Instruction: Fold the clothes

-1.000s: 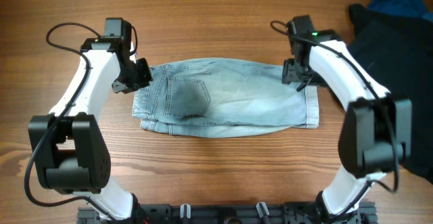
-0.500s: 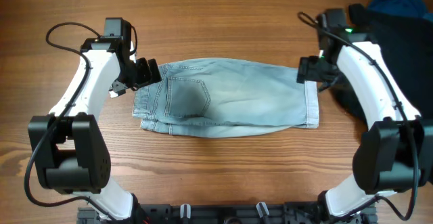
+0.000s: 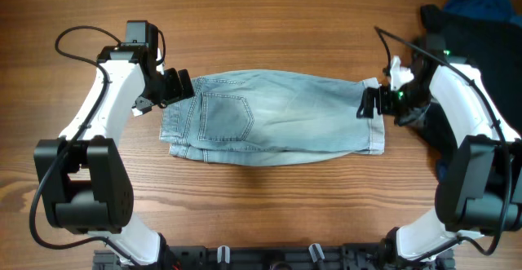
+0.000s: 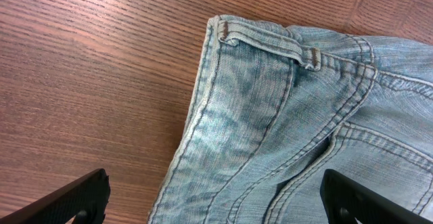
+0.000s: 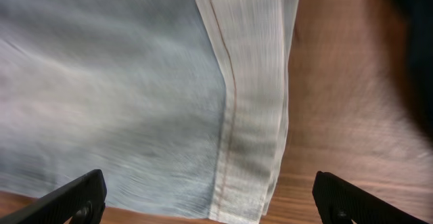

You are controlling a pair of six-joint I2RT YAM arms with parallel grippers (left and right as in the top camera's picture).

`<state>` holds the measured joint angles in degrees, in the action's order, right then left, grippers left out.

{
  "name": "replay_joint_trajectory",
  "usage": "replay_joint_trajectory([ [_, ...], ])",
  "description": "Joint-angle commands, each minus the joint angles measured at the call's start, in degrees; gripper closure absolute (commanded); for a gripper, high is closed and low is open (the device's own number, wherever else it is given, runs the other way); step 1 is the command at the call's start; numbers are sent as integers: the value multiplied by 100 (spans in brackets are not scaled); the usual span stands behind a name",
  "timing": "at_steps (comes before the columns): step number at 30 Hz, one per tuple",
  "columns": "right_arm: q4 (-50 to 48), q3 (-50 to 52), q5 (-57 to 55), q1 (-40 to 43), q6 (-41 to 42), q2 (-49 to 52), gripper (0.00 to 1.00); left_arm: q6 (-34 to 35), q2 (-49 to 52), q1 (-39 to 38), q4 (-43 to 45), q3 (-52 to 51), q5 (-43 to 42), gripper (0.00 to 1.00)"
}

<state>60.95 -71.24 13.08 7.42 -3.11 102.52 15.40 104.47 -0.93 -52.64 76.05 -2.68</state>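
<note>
The clothes (image 3: 277, 115), a light-blue denim garment, lie flat across the middle of the table, folded lengthwise, with a patch pocket (image 3: 224, 115) showing at the left. My left gripper (image 3: 181, 85) hovers open over the waistband corner; the left wrist view shows the belt loop (image 4: 270, 42) and stitched seams, with the gripper (image 4: 216, 207) holding nothing. My right gripper (image 3: 369, 103) is open above the leg end. In the right wrist view the pale hem (image 5: 250, 116) runs between its spread fingers (image 5: 71, 200), untouched.
A black garment (image 3: 481, 66) is heaped at the table's right edge, close behind my right arm, with a dark blue cloth (image 3: 485, 1) on top of it. Bare wooden table (image 3: 269, 25) surrounds the denim.
My left gripper has opened over the waistband corner. My right arm has swung outward to the right, and its gripper has come down from the top corner to the middle of the hem.
</note>
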Motion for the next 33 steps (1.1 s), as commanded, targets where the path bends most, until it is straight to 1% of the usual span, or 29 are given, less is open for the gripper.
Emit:
replay_joint_trajectory([
  [1, -195, 328, 407, 122, -212, -20, 1, -20, -142, -7, 17, 105, 76, 0],
  [5, -376, 597, 501, 129, -278, -20, 2, -20, -142, -7, 22, 105, 79, 0],
  [9, -634, 822, 503, 129, -177, -17, 2, -20, -142, -7, 20, 105, 79, 0],
  [12, -763, 841, 501, 177, -109, 22, 1, -20, -142, -7, 13, 105, 79, 0],
  [16, -918, 841, 492, 466, 72, 35, 1, -20, -142, -7, 13, 105, 79, 0],
  [22, -885, 852, 527, 608, -146, 61, 0, -20, -142, -7, 35, 105, 79, 0],
  [29, -977, 933, 1128, 605, -125, 345, 1, -20, -142, -7, 59, 105, 79, 0],
  [33, -1058, 933, 1272, 605, -125, 378, 1, -20, -142, -9, 52, 105, 79, 0],
])
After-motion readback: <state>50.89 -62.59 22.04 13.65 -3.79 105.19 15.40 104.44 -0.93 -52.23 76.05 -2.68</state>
